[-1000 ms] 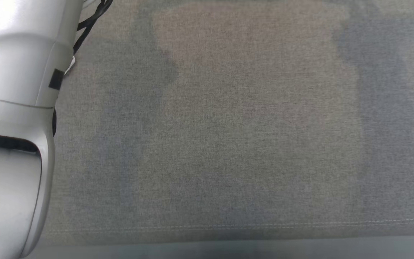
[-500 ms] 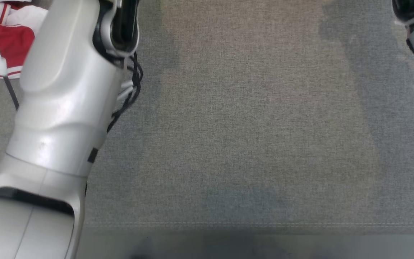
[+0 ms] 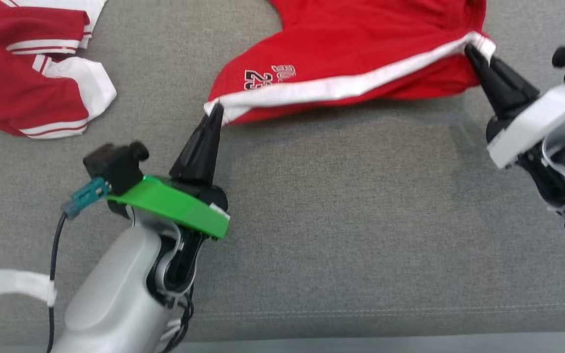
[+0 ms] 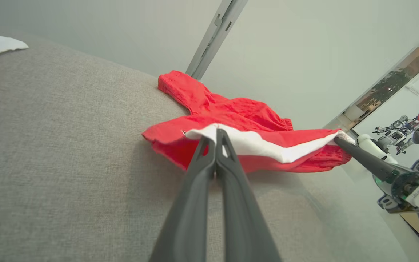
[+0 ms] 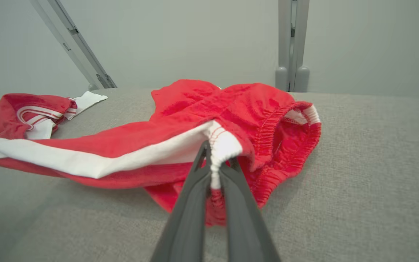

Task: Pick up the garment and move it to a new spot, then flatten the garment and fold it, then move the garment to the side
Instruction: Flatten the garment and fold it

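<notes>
Spanning left tool to right tool, red shorts run off-frame.

A robotics lab: another robot stands in the background.

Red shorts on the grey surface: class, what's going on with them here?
A two-armed robot holds the red shorts by their white side stripe: the left pincer is shut on the leg-hem end, the right pincer on the waistband end, stretching the stripe between them over the grey fabric surface. Another red-and-white garment lies crumpled to the left, untouched.
</notes>
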Motion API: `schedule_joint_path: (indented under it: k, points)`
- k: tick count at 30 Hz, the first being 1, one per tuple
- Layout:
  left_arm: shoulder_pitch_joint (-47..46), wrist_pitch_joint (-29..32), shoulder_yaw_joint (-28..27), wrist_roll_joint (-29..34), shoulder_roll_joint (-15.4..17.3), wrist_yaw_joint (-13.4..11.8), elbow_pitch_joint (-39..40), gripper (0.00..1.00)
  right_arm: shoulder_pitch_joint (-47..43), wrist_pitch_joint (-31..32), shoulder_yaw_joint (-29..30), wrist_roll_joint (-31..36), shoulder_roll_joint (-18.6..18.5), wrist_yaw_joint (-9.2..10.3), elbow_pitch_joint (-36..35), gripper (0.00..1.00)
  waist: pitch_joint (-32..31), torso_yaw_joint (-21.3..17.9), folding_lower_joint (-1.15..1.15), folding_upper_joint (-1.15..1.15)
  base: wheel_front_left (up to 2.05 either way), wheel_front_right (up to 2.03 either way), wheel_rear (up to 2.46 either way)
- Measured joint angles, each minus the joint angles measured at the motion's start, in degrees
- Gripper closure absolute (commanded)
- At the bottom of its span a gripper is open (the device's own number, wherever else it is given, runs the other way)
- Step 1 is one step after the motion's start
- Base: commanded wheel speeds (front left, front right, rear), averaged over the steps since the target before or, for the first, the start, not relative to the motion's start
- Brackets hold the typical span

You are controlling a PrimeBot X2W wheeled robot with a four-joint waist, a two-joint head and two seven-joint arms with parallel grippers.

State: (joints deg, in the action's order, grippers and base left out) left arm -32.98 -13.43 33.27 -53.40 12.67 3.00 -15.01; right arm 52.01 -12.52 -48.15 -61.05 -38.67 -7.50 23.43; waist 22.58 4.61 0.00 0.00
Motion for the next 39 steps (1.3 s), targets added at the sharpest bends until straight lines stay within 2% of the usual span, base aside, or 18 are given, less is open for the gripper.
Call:
schedule_joint_path:
  k: [4, 8, 16, 24, 31, 35, 39]
  points:
    - [8.03, -0.51, 0.2, -1.1, 1.58, 0.03, 3.46, 1.0, -8.75, -0.96, 0.42, -0.69, -2.59, 0.0, -4.25, 1.0, -3.36, -0.32, 0.0, 0.0, 0.0, 0.0, 0.0]
    - [14.84, -0.77, 0.38, -1.46, 3.33, 0.09, 5.24, 1.0, -17.14, -1.79, 2.41, 0.96, -3.6, 0.0, -6.77, 1.0, -6.57, -0.68, 0.0, 0.0, 0.0, 0.0, 0.0]
    - [26.54, -1.33, 1.36, 1.33, 5.36, -0.1, 7.45, 1.0, -35.93, -2.38, 9.9, 6.9, -1.15, 0.0, -12.59, 1.0, -12.09, -1.39, 0.0, 0.0, 0.0, 0.0, 0.0]
    - [34.56, -1.53, -3.02, 3.38, 5.75, -0.77, 11.27, 1.0, -52.38, -1.64, 18.34, 11.87, 1.68, 0.0, -20.52, 1.0, -14.56, -1.17, 0.0, 0.0, 0.0, 0.0, 0.0]
    - [41.92, -1.59, -5.89, 5.73, 5.75, -2.0, 18.16, 1.0, -61.1, 3.09, 26.14, 15.77, 4.83, 0.0, -28.4, 1.0, -14.03, -2.23, 0.0, 0.0, 0.0, 0.0, 0.0]
    - [41.66, -0.99, -5.23, 6.64, 6.08, -1.99, 18.98, 1.0, -60.99, 5.01, 28.37, 16.89, 6.91, 0.0, -29.95, 1.0, -13.64, -2.82, 0.0, 0.0, 0.0, 0.0, 0.0]
    - [37.75, 0.16, -5.17, 7.2, 6.06, -1.92, 18.68, 1.0, -58.84, 6.94, 28.13, 17.35, 9.12, 0.0, -28.82, 1.0, -13.55, -3.16, 0.0, 0.0, 0.0, 0.0, 0.0]
